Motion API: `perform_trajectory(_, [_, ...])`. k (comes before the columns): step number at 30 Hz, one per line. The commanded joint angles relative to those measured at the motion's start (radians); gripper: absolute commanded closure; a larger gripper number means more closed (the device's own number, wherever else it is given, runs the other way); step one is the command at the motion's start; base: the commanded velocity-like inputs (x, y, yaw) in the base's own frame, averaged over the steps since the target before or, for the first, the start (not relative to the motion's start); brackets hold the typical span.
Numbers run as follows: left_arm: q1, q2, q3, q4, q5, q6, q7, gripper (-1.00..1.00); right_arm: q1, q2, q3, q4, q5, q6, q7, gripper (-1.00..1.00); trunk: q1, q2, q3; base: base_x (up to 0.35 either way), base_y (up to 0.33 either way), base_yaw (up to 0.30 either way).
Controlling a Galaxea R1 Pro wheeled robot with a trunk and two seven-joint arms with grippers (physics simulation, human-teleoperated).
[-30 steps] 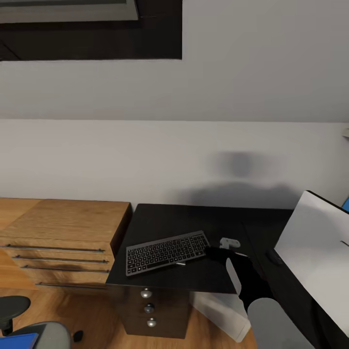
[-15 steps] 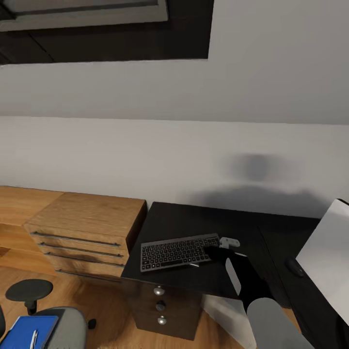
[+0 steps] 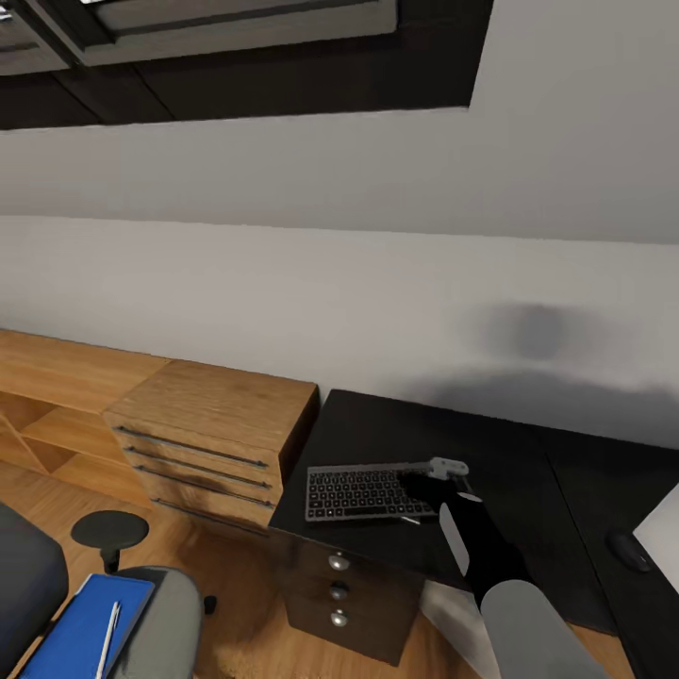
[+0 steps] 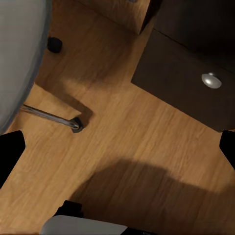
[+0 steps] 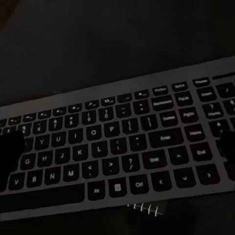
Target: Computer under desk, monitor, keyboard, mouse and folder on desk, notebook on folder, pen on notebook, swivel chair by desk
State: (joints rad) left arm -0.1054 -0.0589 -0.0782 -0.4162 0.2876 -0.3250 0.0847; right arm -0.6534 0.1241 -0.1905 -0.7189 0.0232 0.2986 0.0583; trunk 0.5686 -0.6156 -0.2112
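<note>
Head view shows the right gripper (image 3: 415,490) at the keyboard (image 3: 363,492)'s right end on the desk (image 3: 509,462); whether it grips, I cannot tell. The mouse (image 3: 629,551) sits at 4 o'clock. At 8 o'clock, the folder (image 3: 75,632) and pen (image 3: 107,637) lie on the swivel chair (image 3: 174,618). Left wrist view shows left fingertips (image 4: 11,152) spread wide, holding nothing.

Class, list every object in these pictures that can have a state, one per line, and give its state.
keyboard: flat on the desk.
desk drawers: closed.
folder: on the swivel chair seat.
pen: lying on the folder.
mouse: resting on the desk.
right claw: over the keyboard, open.
left claw: open, above floor.
</note>
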Motion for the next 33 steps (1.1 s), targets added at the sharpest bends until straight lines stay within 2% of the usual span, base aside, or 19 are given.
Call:
perform_trajectory(1, [-0.001,0.001,-0.008,0.000,0.004,-0.004,0.009,-1.00,0.000,0.001,-0.006,-0.002,0.003,0.004,0.006,-1.00,0.000,-0.001,-0.002,0.000,0.000,0.244])
perform_trajectory(13, [-0.001,-0.001,-0.010,0.000,0.004,-0.004,0.009,-1.00,0.000,-0.003,-0.006,-0.002,0.004,-0.004,0.006,-1.00,0.000,-0.001,-0.012,0.031,-0.020,0.206])
perform_trajectory(22, [-0.001,0.000,-0.011,0.000,0.004,-0.005,0.008,-1.00,0.000,-0.017,-0.005,-0.002,0.006,-0.005,0.012,-1.00,0.000,-0.001,-0.013,0.197,-0.133,0.032])
perform_trajectory(33, [-0.001,-0.001,-0.013,0.000,0.004,-0.005,0.007,-1.00,0.001,-0.034,-0.004,-0.002,0.009,-0.006,0.027,-1.00,0.000,-0.001,-0.013,0.069,-0.035,0.003])
